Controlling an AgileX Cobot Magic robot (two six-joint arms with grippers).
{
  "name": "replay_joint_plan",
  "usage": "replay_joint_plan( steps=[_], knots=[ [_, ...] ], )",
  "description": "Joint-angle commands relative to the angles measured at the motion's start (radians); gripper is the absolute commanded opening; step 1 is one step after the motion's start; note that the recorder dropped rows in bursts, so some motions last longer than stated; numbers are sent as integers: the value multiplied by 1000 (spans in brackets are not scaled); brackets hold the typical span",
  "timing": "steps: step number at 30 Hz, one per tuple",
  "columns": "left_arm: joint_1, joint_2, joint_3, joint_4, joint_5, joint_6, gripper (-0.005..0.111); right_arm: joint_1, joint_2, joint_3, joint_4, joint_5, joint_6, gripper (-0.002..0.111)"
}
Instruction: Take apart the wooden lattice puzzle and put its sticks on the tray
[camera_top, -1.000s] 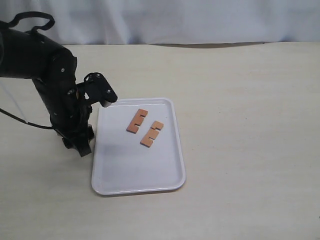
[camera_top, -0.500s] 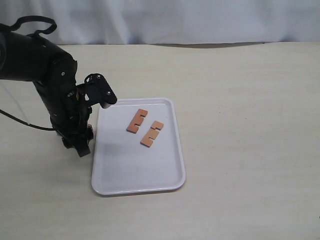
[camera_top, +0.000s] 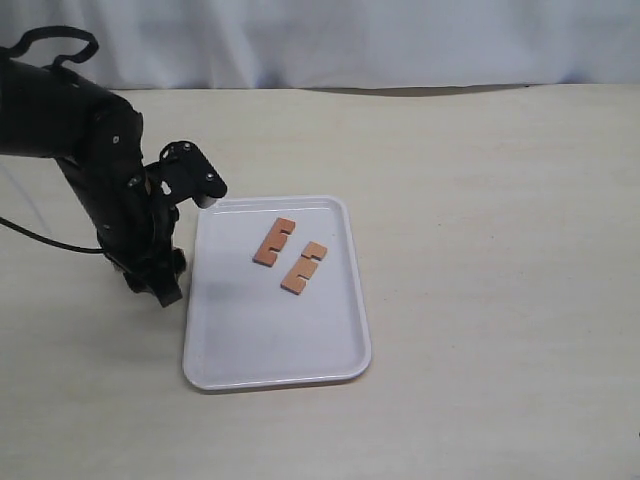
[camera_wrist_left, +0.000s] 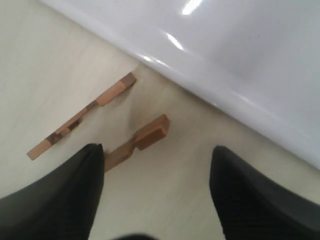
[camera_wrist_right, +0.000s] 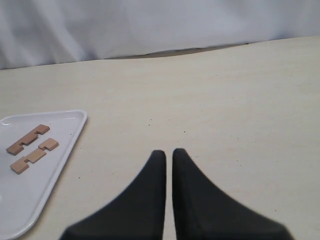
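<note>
Two reddish-brown notched sticks (camera_top: 274, 241) (camera_top: 304, 267) lie side by side on the white tray (camera_top: 270, 340). The right wrist view shows the same sticks (camera_wrist_right: 28, 138) (camera_wrist_right: 34, 155) on the tray (camera_wrist_right: 60, 150). Two more sticks (camera_wrist_left: 82, 115) (camera_wrist_left: 142, 137) lie apart on the table beside the tray's rim (camera_wrist_left: 225, 60); the arm hides them in the exterior view. My left gripper (camera_top: 163, 290) (camera_wrist_left: 155, 150) is open just above the table, one finger (camera_wrist_left: 75, 185) covering the end of the nearer stick. My right gripper (camera_wrist_right: 169, 152) is shut and empty, out of the exterior view. No assembled lattice puzzle shows.
The beige table (camera_top: 480, 250) runs wide to the right of the tray. A white curtain (camera_top: 350, 40) hangs along the far edge. The bulky left arm (camera_top: 90, 150) and its cable stand at the tray's left side.
The left arm has shifted slightly to the left, away from the tray's edge. The two sticks on the tray have not moved.
</note>
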Motion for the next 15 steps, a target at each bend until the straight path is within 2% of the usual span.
replay_joint_plan(
  steps=[1, 15],
  knots=[
    [33, -1, 3, -44, -7, 9, 59, 3, -5, 2, -3, -1, -1, 4],
    [45, -1, 3, -99, 2, 78, 59, 3, -5, 2, -3, -1, -1, 4]
  ],
)
